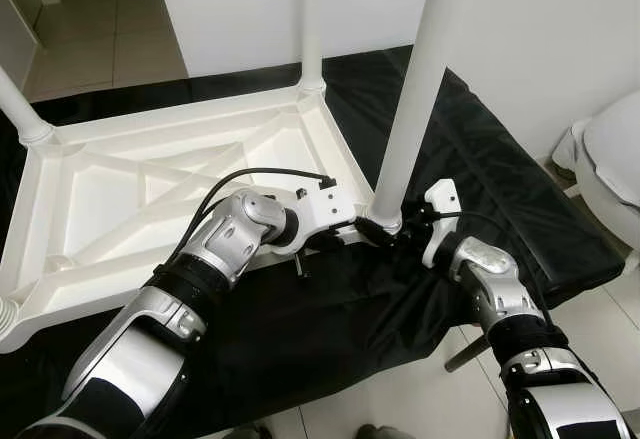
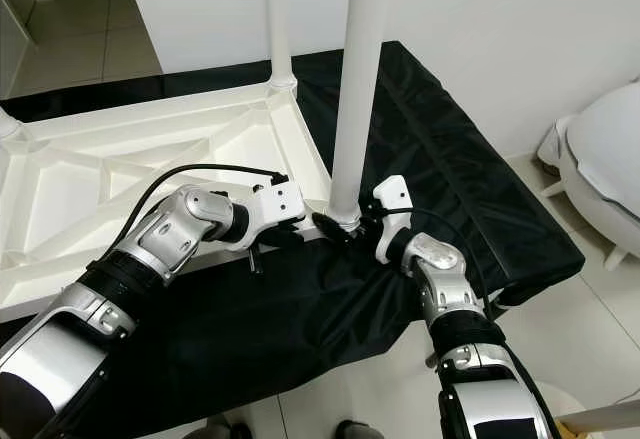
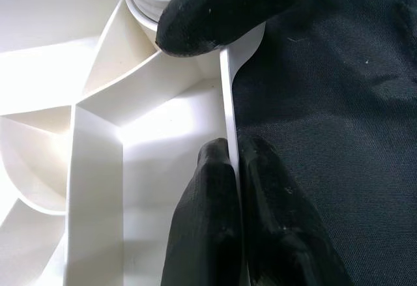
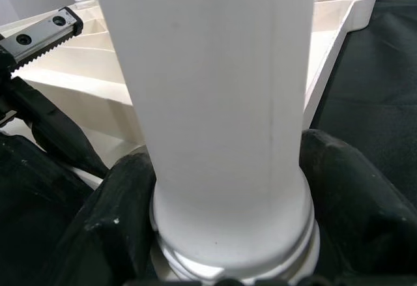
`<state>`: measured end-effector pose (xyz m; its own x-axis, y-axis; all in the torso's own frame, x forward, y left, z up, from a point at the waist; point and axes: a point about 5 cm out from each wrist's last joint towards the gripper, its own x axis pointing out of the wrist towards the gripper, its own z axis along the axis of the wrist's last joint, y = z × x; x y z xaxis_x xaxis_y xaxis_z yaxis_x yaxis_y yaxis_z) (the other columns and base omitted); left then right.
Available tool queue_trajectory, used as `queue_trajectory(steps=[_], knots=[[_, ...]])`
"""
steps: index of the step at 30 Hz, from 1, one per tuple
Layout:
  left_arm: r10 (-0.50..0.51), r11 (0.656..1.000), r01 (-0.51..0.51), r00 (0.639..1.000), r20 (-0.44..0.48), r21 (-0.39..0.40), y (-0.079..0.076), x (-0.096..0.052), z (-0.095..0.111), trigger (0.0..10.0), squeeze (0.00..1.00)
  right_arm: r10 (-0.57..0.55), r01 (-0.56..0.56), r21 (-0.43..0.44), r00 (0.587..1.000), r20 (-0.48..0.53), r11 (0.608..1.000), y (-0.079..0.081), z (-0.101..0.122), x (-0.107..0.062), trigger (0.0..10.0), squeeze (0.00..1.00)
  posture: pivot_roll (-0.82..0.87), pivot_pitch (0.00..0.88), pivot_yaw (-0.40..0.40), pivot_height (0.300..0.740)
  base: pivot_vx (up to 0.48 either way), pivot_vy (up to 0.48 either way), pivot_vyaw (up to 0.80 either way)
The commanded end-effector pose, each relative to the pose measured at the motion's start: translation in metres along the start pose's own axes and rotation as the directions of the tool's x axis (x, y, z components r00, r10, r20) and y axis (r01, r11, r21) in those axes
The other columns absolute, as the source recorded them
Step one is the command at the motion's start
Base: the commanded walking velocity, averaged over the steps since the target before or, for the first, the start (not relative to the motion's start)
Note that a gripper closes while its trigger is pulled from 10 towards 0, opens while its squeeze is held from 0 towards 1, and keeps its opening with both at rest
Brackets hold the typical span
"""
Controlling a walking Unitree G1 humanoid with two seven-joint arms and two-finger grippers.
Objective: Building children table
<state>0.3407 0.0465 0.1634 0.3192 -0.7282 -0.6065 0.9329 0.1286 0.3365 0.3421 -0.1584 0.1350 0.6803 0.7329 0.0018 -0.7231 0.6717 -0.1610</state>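
With the left end effector point(image 1: 345, 231) clamped on the rim of the inverted tabletop point(image 1: 150, 189) on the black cloth point(image 1: 480, 149), the right end effector point(image 1: 395, 231) grips the base of the near-corner leg point(image 1: 415, 89), which likely still needs turning until seated.

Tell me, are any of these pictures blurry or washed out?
Eye views: sharp and evenly lit. Left wrist view: the white ribbed plastic tabletop glares nearly featureless, and the near black fingers pinching its rim look soft. Right wrist view: the round white table leg is very close and slightly blurred.
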Motion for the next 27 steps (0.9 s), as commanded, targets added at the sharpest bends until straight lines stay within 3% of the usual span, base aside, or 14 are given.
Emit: queue_trajectory(steps=[1,8,16,21,27], knots=[[0.013,1.000,-0.012,0.999,-0.049,0.022,-0.001,-0.001,-0.007,10.0,0.00,0.054,-0.053,-0.013,0.999,0.003,0.998,0.005,0.000,0.005,0.0,0.00,-0.04,0.060,0.064,0.740,0.000,0.000,0.00],[0.011,1.000,-0.010,0.999,-0.046,0.019,-0.003,0.000,-0.006,10.0,0.00,0.055,-0.055,-0.016,0.998,0.011,0.998,0.004,0.001,0.005,0.0,0.00,-0.04,0.064,0.057,0.740,0.000,0.000,0.00],[0.018,1.000,-0.018,0.999,-0.048,0.007,-0.003,-0.002,-0.008,10.0,0.00,-0.148,0.151,0.081,0.988,-0.044,0.985,0.004,-0.012,0.011,0.0,0.00,-0.03,0.077,0.047,0.740,0.000,0.000,0.00],[0.025,1.000,-0.025,0.998,-0.050,-0.004,-0.002,-0.003,-0.010,10.0,0.00,-0.313,0.321,0.119,0.946,-0.080,0.939,0.009,-0.020,0.016,0.0,0.00,-0.03,0.084,0.045,0.740,0.000,0.000,0.00],[0.032,0.999,-0.032,0.998,-0.049,-0.008,-0.001,-0.003,-0.010,10.0,0.00,-0.508,0.526,0.210,0.851,-0.133,0.824,0.008,-0.025,0.019,0.0,0.00,-0.04,0.085,0.042,0.740,0.000,0.000,0.00]])
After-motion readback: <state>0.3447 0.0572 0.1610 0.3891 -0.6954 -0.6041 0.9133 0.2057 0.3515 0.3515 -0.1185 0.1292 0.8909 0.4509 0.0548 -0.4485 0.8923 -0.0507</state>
